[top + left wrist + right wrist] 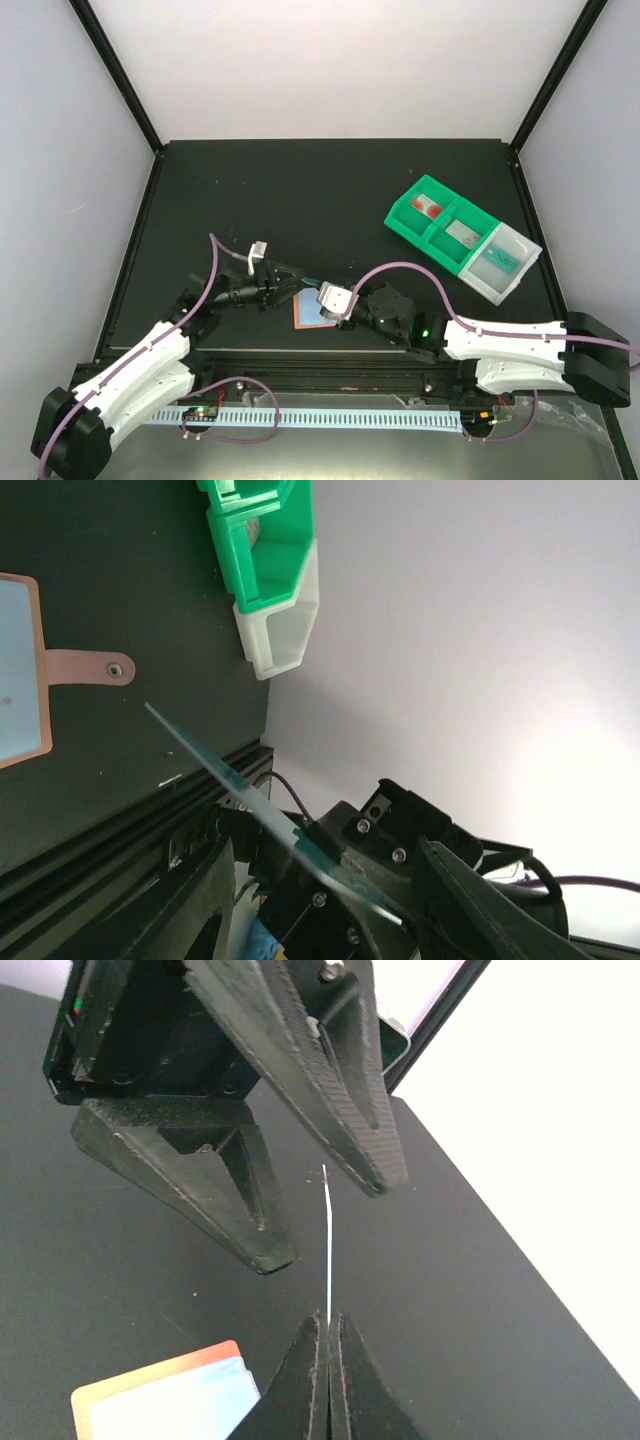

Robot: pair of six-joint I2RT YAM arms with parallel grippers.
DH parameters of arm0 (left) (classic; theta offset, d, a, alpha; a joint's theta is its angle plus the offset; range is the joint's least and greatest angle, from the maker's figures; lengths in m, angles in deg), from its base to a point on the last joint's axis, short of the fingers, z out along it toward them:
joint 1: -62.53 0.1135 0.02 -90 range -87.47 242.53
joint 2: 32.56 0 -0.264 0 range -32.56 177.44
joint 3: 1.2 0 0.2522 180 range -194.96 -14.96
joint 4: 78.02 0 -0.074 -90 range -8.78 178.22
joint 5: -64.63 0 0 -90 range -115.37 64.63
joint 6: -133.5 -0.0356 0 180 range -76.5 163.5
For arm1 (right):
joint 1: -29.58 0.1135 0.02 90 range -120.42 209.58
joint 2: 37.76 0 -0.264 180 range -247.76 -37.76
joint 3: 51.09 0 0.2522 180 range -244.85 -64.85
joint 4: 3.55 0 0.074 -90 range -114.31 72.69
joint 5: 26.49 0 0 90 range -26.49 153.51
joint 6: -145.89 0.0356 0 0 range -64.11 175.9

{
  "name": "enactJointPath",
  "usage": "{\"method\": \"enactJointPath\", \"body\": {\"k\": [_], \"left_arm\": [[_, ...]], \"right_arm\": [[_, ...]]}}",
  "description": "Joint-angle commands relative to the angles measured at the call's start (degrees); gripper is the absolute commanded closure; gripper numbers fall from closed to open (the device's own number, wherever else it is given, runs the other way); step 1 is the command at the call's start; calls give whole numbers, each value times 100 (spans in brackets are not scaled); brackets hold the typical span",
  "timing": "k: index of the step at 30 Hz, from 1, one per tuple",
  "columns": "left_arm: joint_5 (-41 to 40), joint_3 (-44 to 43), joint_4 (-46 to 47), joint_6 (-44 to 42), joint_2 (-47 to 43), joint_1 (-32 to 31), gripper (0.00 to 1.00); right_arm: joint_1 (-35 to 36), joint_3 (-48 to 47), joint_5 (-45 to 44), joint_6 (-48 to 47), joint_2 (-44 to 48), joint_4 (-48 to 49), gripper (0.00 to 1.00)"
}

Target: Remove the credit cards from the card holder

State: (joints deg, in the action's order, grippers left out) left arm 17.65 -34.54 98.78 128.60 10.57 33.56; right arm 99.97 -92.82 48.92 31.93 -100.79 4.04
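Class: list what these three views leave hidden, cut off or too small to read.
- Right wrist: the credit card shows edge-on, so its face is unreadable.
- Left wrist: the card holder is cut by the left edge.
- Top: the right gripper covers part of the card holder; the green bin's contents are too small.

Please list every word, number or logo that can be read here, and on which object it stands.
No text is readable.
Cards in the green bin: printed marks, too small to read.
Blue card in the pink wallet: no print visible.
Held card: seen edge-on only.
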Motion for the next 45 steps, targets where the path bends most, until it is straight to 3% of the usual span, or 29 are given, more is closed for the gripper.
{"method": "enactJointPath", "body": {"k": [1,6,12,16,23,27,30,37,45], "left_arm": [[-44,186,528,366,-13,-27,52],[-86,351,622,472,-99,-21,68],[-173,391,501,399,-145,-19,98],[-141,410,527,273,-102,-15,98],[43,358,899,-266,84,-21,98],[63,383,945,-814,133,-18,99],[71,358,856,-1435,150,-18,98],[480,74,274,-2992,280,-21,98],[440,98,49,-3502,6,-15,98]], "right_arm": [[254,-79,-516,-714,-141,442,99],[387,-6,-758,-923,-271,613,99],[440,101,-814,-898,-334,686,99],[447,97,-983,-695,-366,528,96],[439,16,-808,482,124,-264,65],[431,-375,-721,2243,639,-1249,52],[357,-847,-716,3455,760,-2367,47],[-275,-1746,676,5067,409,-3549,44],[-1833,-1139,3473,5802,335,-2468,44]]}}
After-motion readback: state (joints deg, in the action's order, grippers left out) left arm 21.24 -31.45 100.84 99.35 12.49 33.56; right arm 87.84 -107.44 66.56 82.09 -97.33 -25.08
